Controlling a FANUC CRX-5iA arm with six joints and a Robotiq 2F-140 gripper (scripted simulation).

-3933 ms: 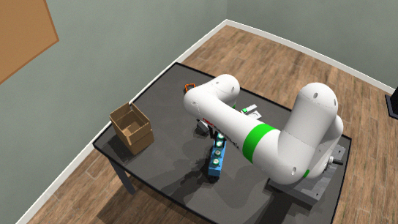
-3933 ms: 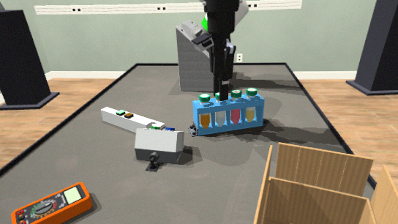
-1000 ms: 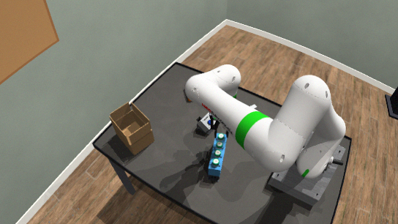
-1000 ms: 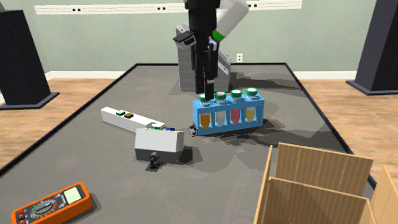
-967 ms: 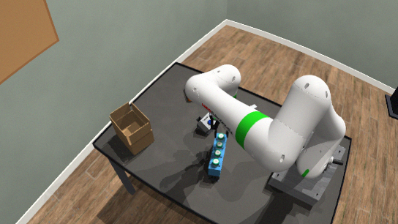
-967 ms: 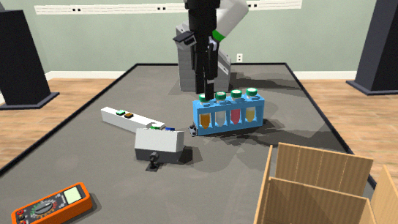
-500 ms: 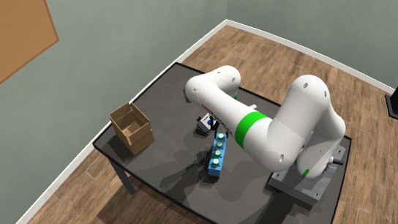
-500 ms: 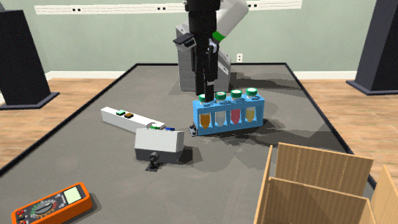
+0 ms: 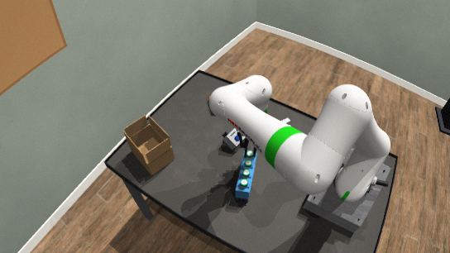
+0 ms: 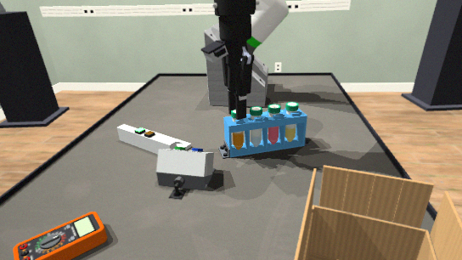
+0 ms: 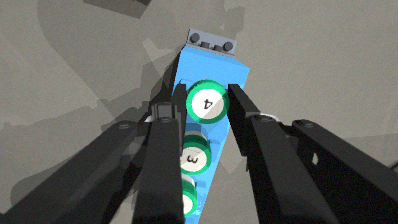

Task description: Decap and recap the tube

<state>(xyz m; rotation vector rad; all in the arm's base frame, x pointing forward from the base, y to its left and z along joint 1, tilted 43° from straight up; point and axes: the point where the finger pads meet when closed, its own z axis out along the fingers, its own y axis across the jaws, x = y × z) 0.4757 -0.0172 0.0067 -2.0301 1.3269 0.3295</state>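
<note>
Gripper (image 11: 207, 102) down over blue rack (image 11: 235, 70), fingers narrowed onto cap 4 (image 11: 207, 102), touching both sides; closed on it. Cap 3 (image 11: 194, 155) next below. Tube 2 capped, in rack. Rack on surface (image 10: 127, 191), keys housing (image 10: 184, 167) nearby.

Top cam: high above, off the worktop (image 9: 198, 186) corner near the arm base, looking down obliquely; wide, whole worktop in shot. Ext cam: low, just past the far edge opposite the base, facing back toward it; mid range. Wrist cam: on the gripper (image 11: 205, 107), pointing straight down, v. close. All 3 share the blue tube rack (image 9: 244, 188) (image 10: 265, 146) (image 11: 215, 70).
</note>
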